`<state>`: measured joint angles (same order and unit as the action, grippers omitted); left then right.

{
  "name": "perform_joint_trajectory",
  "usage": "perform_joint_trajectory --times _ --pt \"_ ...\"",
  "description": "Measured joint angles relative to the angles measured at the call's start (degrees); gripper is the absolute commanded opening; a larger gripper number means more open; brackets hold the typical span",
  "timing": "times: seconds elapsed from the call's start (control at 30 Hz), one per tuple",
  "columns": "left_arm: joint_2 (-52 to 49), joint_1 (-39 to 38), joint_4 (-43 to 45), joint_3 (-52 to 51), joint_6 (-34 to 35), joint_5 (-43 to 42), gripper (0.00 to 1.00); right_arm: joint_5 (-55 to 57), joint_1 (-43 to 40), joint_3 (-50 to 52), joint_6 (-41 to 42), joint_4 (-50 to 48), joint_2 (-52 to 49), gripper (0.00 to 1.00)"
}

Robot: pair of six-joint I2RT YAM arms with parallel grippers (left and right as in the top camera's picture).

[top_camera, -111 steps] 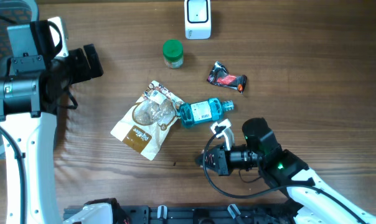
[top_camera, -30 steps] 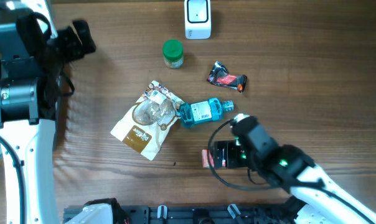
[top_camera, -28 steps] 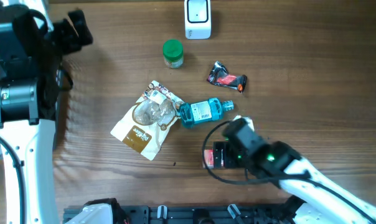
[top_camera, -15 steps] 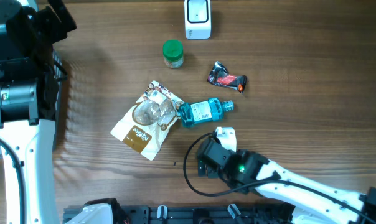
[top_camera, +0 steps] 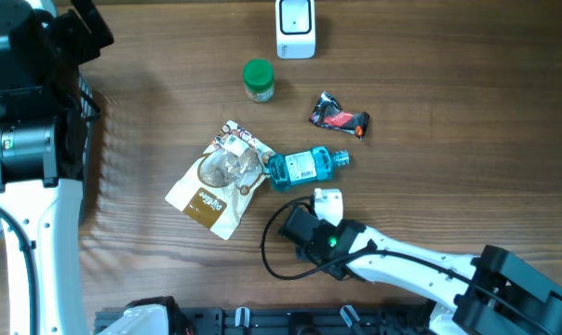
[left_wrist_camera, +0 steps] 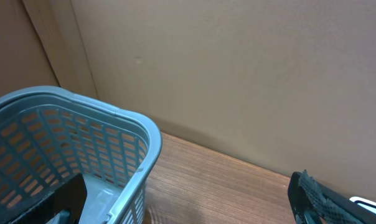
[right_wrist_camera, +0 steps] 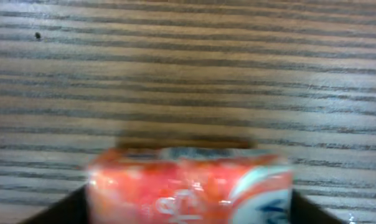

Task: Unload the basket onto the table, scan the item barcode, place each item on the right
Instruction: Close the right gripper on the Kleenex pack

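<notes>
**Between the Right Fingers: Seating the Grip Before the Scan**

1. Between the fingers of the right gripper [right_wrist_camera: 188, 210] lies the orange packet [right_wrist_camera: 188, 177], flat on the table [right_wrist_camera: 188, 56]. One jaw stands at each end of it. Whether the pads bear on it yet cannot be told.

2. The step in hand appears to be the grasp. Bring both jaws in evenly, using only enough force to stop slipping. A soft packet will probably buckle if squeezed hard, and a creased code reads poorly. No barcode shows on the visible face, so expect to turn the packet later.

3. Just beyond the hand lies the blue bottle [top_camera: 304, 167], touching the brown pouch [top_camera: 216, 181]. Lift straight up so that neither is nudged.

4. Farther ahead lie the red wrapper [top_camera: 339, 116] and the green-lidded jar [top_camera: 258, 80]. Farthest from the hand stands the white unit [top_camera: 295, 28], presumably the scanner. Carry the packet high over the clutter and present the coded face squarely to it.

5. Well apart on the opposite side, the left gripper [left_wrist_camera: 188, 190] hangs spread wide and empty beside the grey basket [left_wrist_camera: 113, 134].
</notes>
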<state>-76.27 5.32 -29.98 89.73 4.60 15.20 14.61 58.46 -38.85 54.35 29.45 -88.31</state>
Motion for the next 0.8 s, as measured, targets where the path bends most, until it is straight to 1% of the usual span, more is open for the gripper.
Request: perform_joint_trajectory --times 0.27,0.33,0.37,0.4,0.43,0.5,0.63,0.67,0.73,0.8 --pt "0.00 0.00 -0.22 0.00 -0.02 0.00 1.00 -0.63 -0.04 -0.20 0.52 -0.70 0.02 0.49" --pt "0.00 0.00 -0.22 0.00 -0.02 0.00 1.00 -0.76 -0.04 -0.22 0.52 -0.66 0.04 0.61" --pt "0.00 0.00 -0.22 0.00 -0.02 0.00 1.00 -1.07 -0.11 -0.22 0.50 -0.61 0.04 0.75" --pt "0.00 0.00 -0.22 0.00 -0.02 0.00 1.00 -1.57 -0.11 -0.24 0.35 -0.57 0.04 0.85" --pt "0.00 0.00 -0.24 0.00 -0.02 0.00 1.00 -2.49 -0.07 -0.37 0.28 -0.22 0.15 0.93" --pt "0.00 0.00 -0.26 0.00 -0.02 0.00 1.00 -3.34 -0.02 -0.70 0.11 0.76 0.24 0.98" --pt "0.00 0.00 -0.37 0.00 -0.02 0.00 1.00 -4.61 0.02 -0.79 0.09 1.77 0.46 0.98" --pt "0.00 0.00 -0.37 0.00 -0.02 0.00 1.00 -4.74 0.02 -0.79 0.22 1.81 0.48 0.96" --pt "0.00 0.00 -0.37 0.00 -0.02 0.00 1.00 -5.01 0.00 -0.79 0.52 2.01 0.52 0.88" --pt "0.00 0.00 -0.37 0.00 -0.02 0.00 1.00 -5.16 0.00 -0.81 0.94 2.34 0.55 0.83"
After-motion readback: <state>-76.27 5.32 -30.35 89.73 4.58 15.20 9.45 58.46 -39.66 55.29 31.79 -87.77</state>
